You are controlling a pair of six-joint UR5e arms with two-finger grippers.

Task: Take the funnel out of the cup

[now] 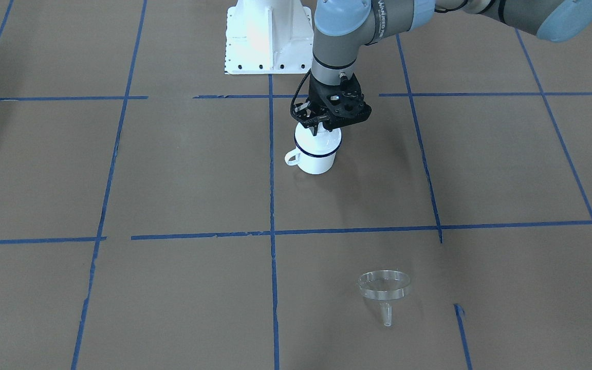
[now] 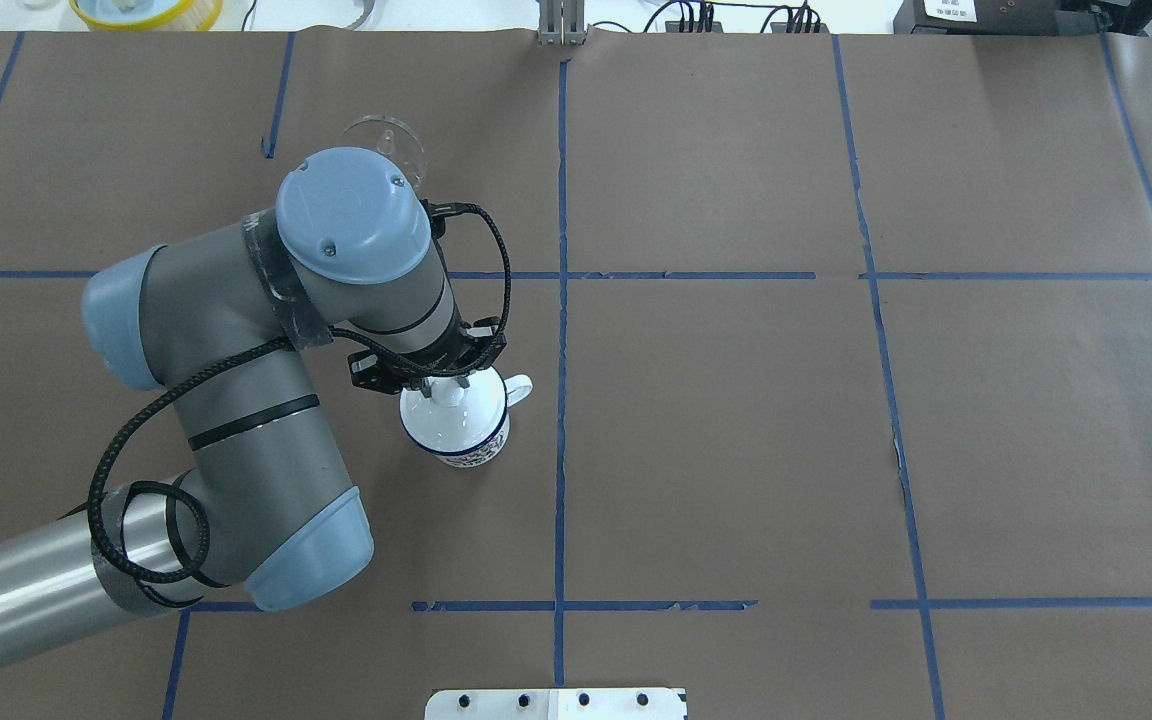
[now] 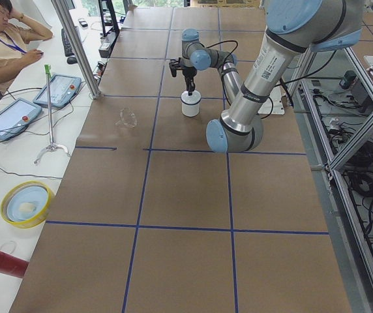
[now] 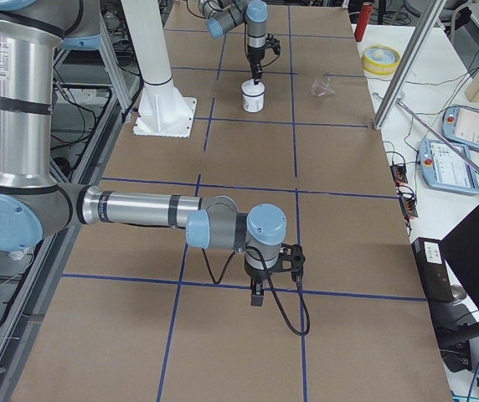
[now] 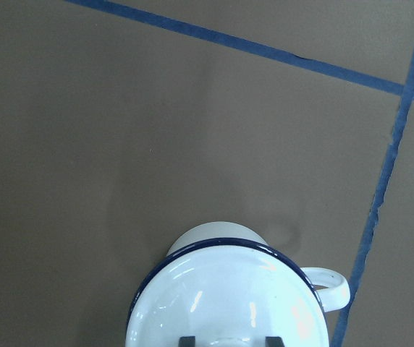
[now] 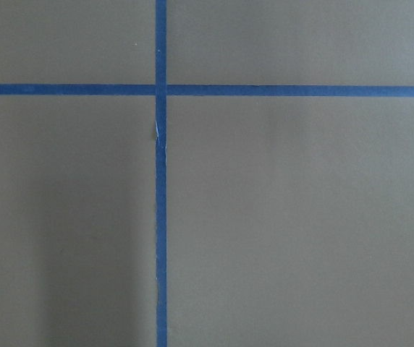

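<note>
The small clear transparent funnel [image 1: 384, 288] lay on the brown paper-covered surface [image 1: 172, 180], well apart from the white enamel mug with a dark blue rim [image 1: 316, 156]. The left claw [image 1: 319, 128] hung at that mug's mouth, gripping, fingers drawn together. Whether the right claw [image 4: 256, 295] was released or clenched could not be told.

Brown taped table [image 1: 172, 169], yellow bowl [image 3: 27, 203]

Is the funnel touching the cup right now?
Apart. Front-facing view: the funnel lies on the table, with a blue tape line between it and the cup.
</note>
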